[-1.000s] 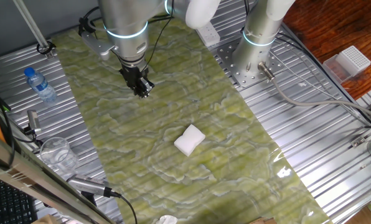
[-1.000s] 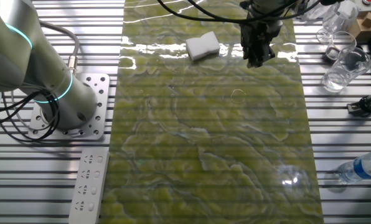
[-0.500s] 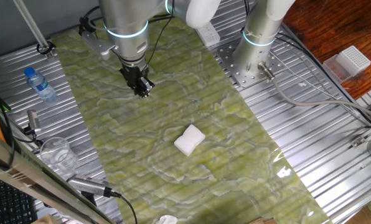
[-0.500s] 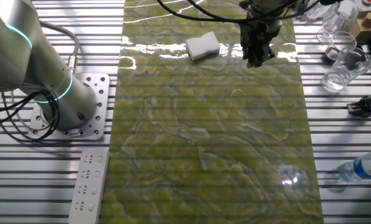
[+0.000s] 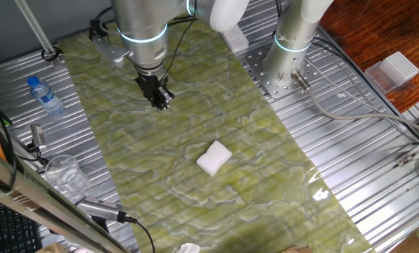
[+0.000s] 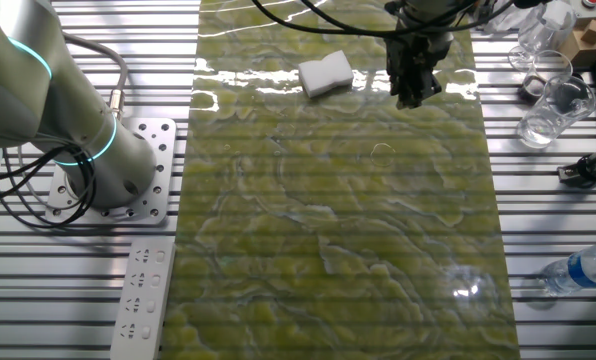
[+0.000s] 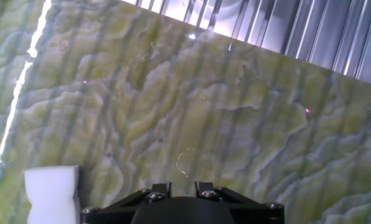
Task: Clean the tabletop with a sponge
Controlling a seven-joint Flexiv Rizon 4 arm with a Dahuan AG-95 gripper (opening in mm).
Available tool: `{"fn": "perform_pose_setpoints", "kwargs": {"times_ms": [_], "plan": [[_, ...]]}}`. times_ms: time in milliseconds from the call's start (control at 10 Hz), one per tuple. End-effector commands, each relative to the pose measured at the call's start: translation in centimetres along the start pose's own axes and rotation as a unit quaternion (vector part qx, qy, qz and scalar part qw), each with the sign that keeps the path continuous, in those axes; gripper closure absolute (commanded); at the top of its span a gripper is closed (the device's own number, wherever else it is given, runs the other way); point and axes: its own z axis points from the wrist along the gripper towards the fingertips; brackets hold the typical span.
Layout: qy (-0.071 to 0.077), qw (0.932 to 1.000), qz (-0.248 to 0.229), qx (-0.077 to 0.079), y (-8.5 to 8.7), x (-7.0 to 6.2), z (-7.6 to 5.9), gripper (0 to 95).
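The tabletop (image 5: 125, 140) is a long glossy green-yellow marbled sheet; it also shows in the other fixed view (image 6: 338, 220) and fills the hand view (image 7: 192, 106). The sponge (image 5: 214, 158) is a small white block lying flat on the sheet, also seen in the other fixed view (image 6: 325, 75) and at the lower left of the hand view (image 7: 51, 193). My gripper (image 5: 161, 100) hangs above the sheet, well apart from the sponge, with its jaws close together and nothing between them. It also shows in the other fixed view (image 6: 414, 92) and the hand view (image 7: 183, 185).
Ribbed silver panels flank the sheet. A water bottle (image 5: 44, 96) and a clear cup (image 5: 63, 172) stand at the left. A second arm's base (image 5: 292, 49), a power strip (image 6: 141, 295), a white perforated box (image 5: 396, 70) and a white scrap (image 5: 188, 248) are nearby.
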Motion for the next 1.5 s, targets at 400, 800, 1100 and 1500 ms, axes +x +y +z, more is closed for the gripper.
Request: {"fn": "perform_pose_setpoints", "kwargs": {"times_ms": [400,800,1100,1500], "plan": [[-0.004,0.9957,-0.086,-0.035,0.0,0.0,0.0,57.0],[-0.021,0.9824,-0.182,-0.04,0.1,0.2,-0.1,19.0],[-0.013,0.9876,-0.153,-0.036,1.8,0.4,-0.2,19.0],[0.003,0.994,-0.108,-0.017,4.9,0.3,0.3,19.0]]}}
